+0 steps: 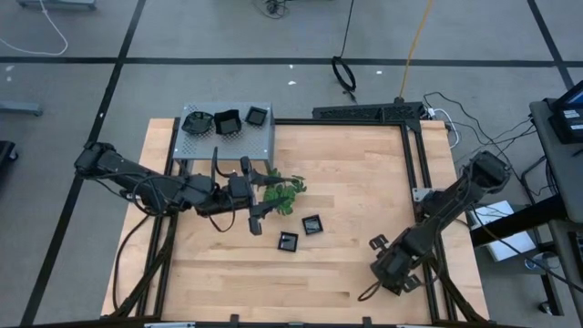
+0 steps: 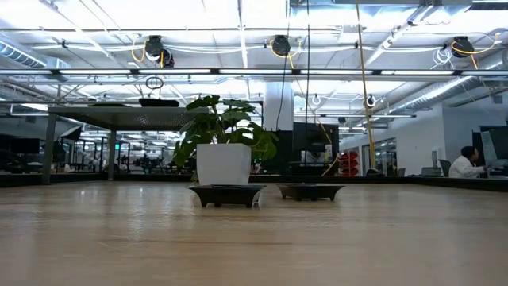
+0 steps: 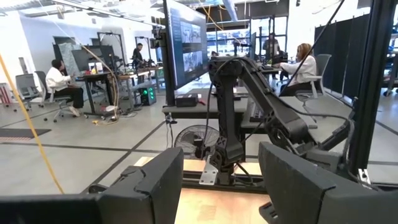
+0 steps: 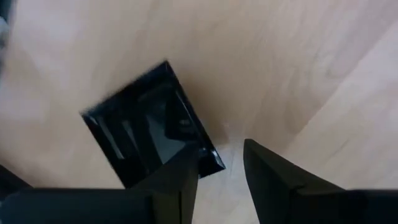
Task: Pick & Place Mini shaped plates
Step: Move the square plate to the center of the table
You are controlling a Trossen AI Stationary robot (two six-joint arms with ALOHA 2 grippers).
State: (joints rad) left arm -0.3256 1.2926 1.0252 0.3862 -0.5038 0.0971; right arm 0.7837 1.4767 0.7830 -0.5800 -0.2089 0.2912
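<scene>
Left pincer [image 1: 256, 215] sits mid-left in the high view over the light wooden butcher-block table [image 1: 346, 164], just beside the green leafy plant in a white pot [image 1: 283, 193]. It is released, fingers wide apart with nothing between them. Right pincer [image 4: 217, 158] hangs low over the table at the lower right of the high view, also released: narrow gap, bare wood between the fingers. One glossy black square mini plate [image 4: 149, 134] lies flat just beside it, with a corner at one fingertip [image 4: 183, 171]; can't tell if they touch. Two more black square mini plates [image 1: 312, 224] lie flat on the wood at centre, near each other, below the plant. Three black dishes [image 1: 226, 121] sit on the grey perforated metal box [image 1: 232, 144] at the table's upper left. Dark metal frame rails [image 1: 369, 113] run along the table's top and right edges. The only writing is on a large dark monitor [image 3: 186, 43], too small to read. The room is an open lab with grey floor [image 1: 228, 36] marked by dark lines, and ceiling pipes with cable reels [image 2: 279, 45]. Seated people at desks [image 3: 59, 81] work in the background.
</scene>
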